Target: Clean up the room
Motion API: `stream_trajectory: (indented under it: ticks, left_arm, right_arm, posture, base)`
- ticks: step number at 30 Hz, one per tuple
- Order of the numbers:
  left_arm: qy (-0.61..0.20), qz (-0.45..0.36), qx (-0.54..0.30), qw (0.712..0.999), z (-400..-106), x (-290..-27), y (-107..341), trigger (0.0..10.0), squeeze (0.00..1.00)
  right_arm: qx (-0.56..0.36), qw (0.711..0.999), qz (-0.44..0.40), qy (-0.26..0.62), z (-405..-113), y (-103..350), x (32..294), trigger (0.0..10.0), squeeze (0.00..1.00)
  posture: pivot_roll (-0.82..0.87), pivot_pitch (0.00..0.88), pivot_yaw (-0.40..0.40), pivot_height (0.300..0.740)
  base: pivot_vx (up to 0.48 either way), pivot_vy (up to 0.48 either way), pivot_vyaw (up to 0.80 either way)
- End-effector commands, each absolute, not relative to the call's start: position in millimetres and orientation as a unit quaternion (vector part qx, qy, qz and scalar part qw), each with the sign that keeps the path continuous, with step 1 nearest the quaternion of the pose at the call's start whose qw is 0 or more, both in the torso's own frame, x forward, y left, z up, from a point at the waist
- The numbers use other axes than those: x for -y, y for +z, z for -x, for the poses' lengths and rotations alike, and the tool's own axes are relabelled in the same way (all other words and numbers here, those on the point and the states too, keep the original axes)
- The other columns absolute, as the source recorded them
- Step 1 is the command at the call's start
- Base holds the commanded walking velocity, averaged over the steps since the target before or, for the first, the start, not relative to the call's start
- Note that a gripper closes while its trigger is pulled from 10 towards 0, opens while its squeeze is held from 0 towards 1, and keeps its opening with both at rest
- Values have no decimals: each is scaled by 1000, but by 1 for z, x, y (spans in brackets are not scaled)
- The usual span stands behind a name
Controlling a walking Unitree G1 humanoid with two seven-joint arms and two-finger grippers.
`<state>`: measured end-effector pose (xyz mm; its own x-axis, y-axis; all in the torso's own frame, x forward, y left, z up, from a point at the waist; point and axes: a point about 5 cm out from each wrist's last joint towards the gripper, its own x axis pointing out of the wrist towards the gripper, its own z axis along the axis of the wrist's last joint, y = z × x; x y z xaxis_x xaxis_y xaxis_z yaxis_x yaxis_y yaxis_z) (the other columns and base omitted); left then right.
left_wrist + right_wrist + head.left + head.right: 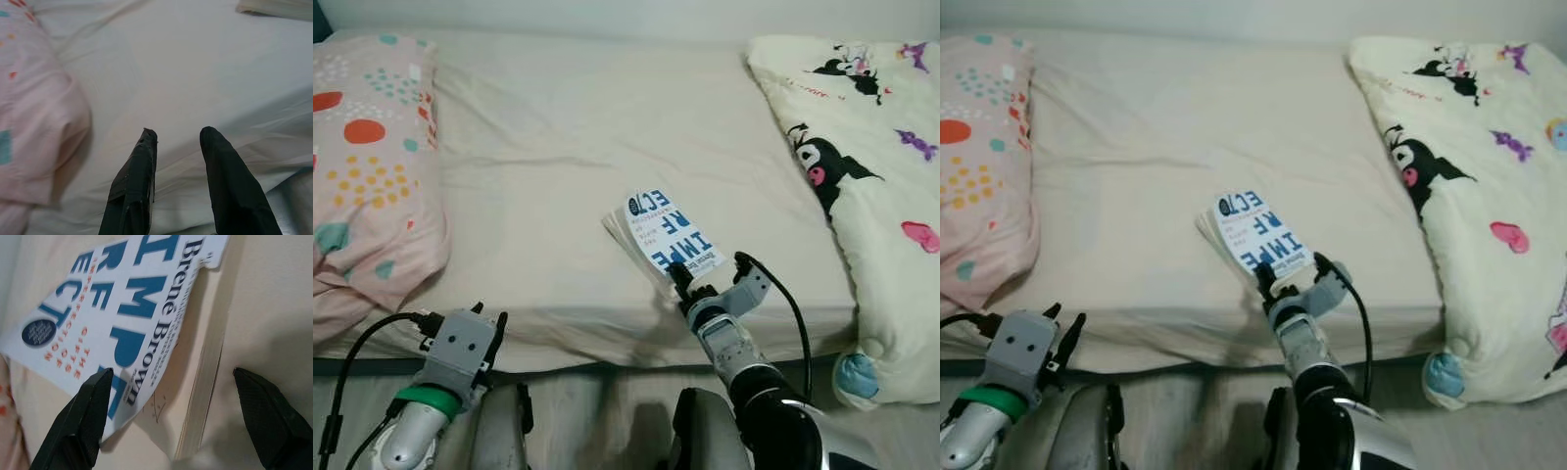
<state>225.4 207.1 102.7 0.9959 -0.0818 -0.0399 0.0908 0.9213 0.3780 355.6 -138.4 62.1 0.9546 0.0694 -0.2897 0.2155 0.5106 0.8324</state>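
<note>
While I've got the bed (558,147) as my reference, quick rundown, big to small. Bed sheet is cream, wrinkled. Blanket (871,196) with cartoon prints lies along the bed's right side, hanging over the near corner. Pink dotted pillow (367,166) sits on the bed's left side. Book (668,238), white cover with blue letters, lies near the bed's front edge, about midway between pillow and blanket, cover curling up off the pages.

Right gripper (683,284) is at the book's near end, at the bed's front edge; wrist view shows its fingers (80,418) spread wide, one on each side of the book's corner, not yet closed on it. Left gripper (489,328) hovers low by the bed's front edge near the pillow, fingers (134,181) spread, holding nothing.

Step in hand, my guess: grab the book. To do it well I'd push in a bit further so both cover and page block sit between the fingers, then close. Otherwise I'd pinch just the loose cover and the book flops open. Lift straight off the bed, left arm stays out.
</note>
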Motion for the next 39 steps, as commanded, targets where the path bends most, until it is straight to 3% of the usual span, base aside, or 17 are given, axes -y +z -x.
stream_trajectory:
  ticks: [1, 9, 13, 19, 28, 29, 30, 31, 39]
  left_arm:
    - [-43, -191, -26, 980, -221, -211, 100, 10000, 0]
    - [-39, -198, -31, 979, -218, -219, 105, 10000, 0]
    - [-41, -200, -36, 978, -214, -220, 107, 10000, 0]
    - [-44, -200, -38, 978, -213, -219, 108, 10000, 0]
    - [-44, -201, -42, 978, -211, -220, 108, 10000, 0]
    - [-44, -201, -42, 978, -212, -219, 109, 10000, 0]
    - [-44, -201, -42, 978, -212, -219, 109, 10000, 0]
    - [-45, -201, -41, 978, -212, -219, 109, 10000, 0]
    - [-45, -203, -40, 977, -213, -220, 112, 10000, 0]
  right_arm:
    - [-176, 830, -526, -60, -346, 46, 131, 10000, 0]
    - [-153, 768, -618, -62, -348, 51, 119, 10000, 0]
    - [-163, 722, -671, -41, -346, 51, 99, 10000, 0]
    - [-155, 708, -689, -27, -346, 53, 95, 10000, 0]
    - [-126, 714, -688, -36, -349, 57, 101, 10000, 0]
    - [-121, 712, -691, -39, -349, 57, 102, 5412, 0]
    - [-121, 712, -691, -39, -349, 57, 102, 5412, 0]
    - [-116, 709, -694, -39, -349, 57, 103, 235, 0]
    - [-102, 701, -705, -37, -349, 57, 104, 0, 0]
  posture:
    - [294, 218, 1, 555]
    - [319, 228, 16, 555]
    - [335, 231, 22, 555]
    - [346, 234, 19, 555]
    - [348, 230, 21, 555]
    - [348, 230, 22, 555]
    - [348, 230, 22, 555]
    - [349, 228, 24, 555]
    - [362, 226, 31, 555]
  base:
    - [0, 0, 0]
    - [0, 0, 0]
    - [0, 0, 0]
    - [0, 0, 0]
    - [0, 0, 0]
    - [0, 0, 0]
    - [0, 0, 0]
    - [0, 0, 0]
    - [0, 0, 0]
